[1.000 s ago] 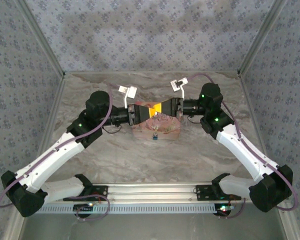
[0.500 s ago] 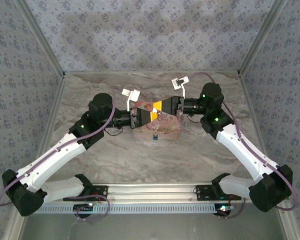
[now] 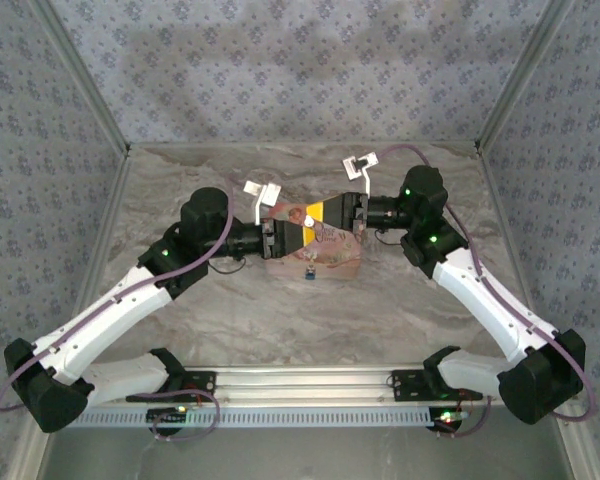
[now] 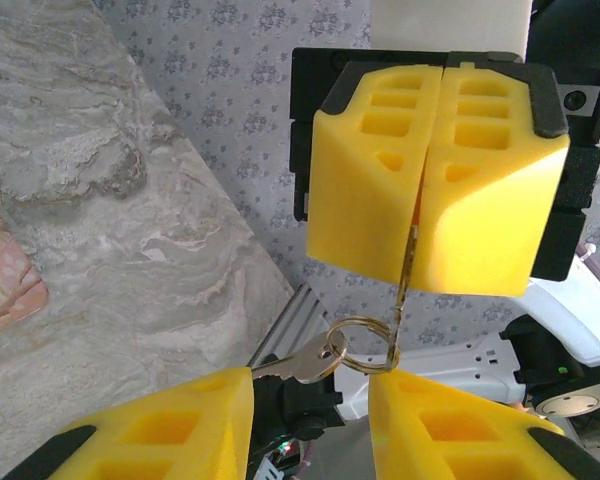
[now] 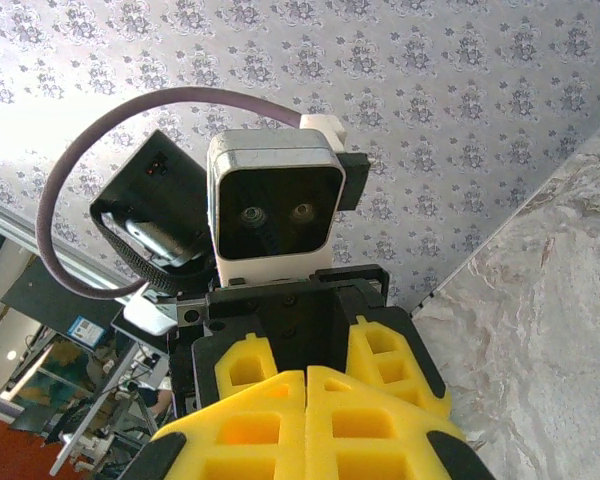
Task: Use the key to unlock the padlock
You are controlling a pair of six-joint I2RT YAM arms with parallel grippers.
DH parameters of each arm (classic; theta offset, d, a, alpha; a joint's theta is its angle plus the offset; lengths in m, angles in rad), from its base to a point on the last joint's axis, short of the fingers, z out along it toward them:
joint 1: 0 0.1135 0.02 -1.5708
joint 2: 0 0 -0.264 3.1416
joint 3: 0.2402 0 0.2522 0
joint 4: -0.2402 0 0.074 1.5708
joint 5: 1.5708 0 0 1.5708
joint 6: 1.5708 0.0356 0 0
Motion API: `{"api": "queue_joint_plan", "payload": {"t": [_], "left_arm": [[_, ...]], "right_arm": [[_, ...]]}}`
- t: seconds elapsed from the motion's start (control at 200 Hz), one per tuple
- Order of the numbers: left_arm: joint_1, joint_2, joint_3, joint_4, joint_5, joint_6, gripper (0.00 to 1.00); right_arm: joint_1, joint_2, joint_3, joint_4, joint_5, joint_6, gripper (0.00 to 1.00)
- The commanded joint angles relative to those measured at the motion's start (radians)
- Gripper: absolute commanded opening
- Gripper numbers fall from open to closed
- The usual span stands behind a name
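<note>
Centrally, the right gripper [image 4: 416, 275] has its jaws clamped on a thin metal strip [image 4: 406, 290] carrying a ring [image 4: 365, 345] and the key [image 4: 298, 366]. Lower in the frame, the left gripper [image 4: 310, 405] has its jaws apart.

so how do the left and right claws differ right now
The left claw has its yellow foam fingers apart; the right claw has them pressed together. The right claw pinches a thin metal strip with a ring and small silvery key hanging below; the left claw grips nothing. Shared: yellow foam fingers.
</note>
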Motion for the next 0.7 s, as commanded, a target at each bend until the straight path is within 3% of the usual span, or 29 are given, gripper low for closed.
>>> {"api": "queue_joint_plan", "payload": {"t": [0.0,0.17,0.275,0.395,0.695], "left_arm": [[0.011,-0.027,0.036,0.002,-0.001,0.023,0.34],[0.019,-0.036,0.041,0.012,0.006,0.02,0.33],[0.024,-0.041,0.04,0.016,0.008,0.018,0.4],[0.03,-0.05,0.034,0.03,0.009,0.011,0.41],[0.037,-0.048,0.027,0.061,0.024,-0.002,0.32]], "right_arm": [[0.001,-0.024,0.033,0.011,-0.021,-0.009,0.0],[0.002,-0.027,0.03,0.008,-0.028,-0.01,0.0],[0.004,-0.028,0.027,0.008,-0.03,-0.012,0.0],[0.006,-0.029,0.024,0.006,-0.032,-0.01,0.0],[0.02,-0.029,0.016,0.007,-0.04,-0.017,0.0]]}}
